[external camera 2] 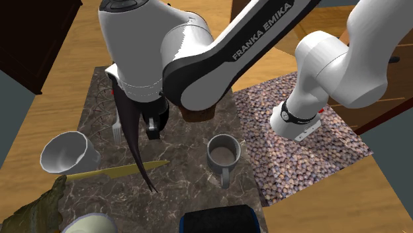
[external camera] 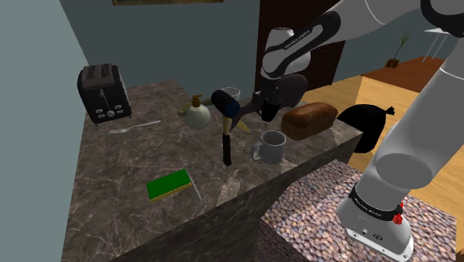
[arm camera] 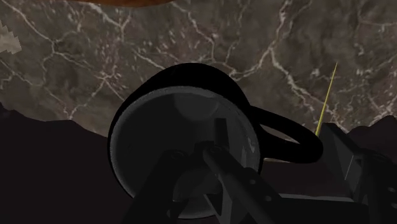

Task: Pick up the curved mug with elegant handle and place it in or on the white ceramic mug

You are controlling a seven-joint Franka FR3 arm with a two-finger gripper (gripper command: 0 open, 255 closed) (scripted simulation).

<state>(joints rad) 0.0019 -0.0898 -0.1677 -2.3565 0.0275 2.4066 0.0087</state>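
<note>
The end effector [external camera: 270, 103] is open around the rim of the black curved mug [external camera: 269, 112], one finger [arm camera: 224, 143] inside its grey bowl. In the shoulder view this mug stands right of frame centre, just left of the brown loaf [external camera: 308, 119]. The pale grey mug [external camera: 272, 146] stands upright on the marble counter [external camera: 111, 186], just below it in the frame.

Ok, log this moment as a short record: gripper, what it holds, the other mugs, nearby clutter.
gripper: open around the black mug
black mug: not yet clasped, handle out to one side
grey mug: upright on the marble counter, apart from the gripper
white cup: upright on the counter
bread loaf: beside the grey mug
</note>
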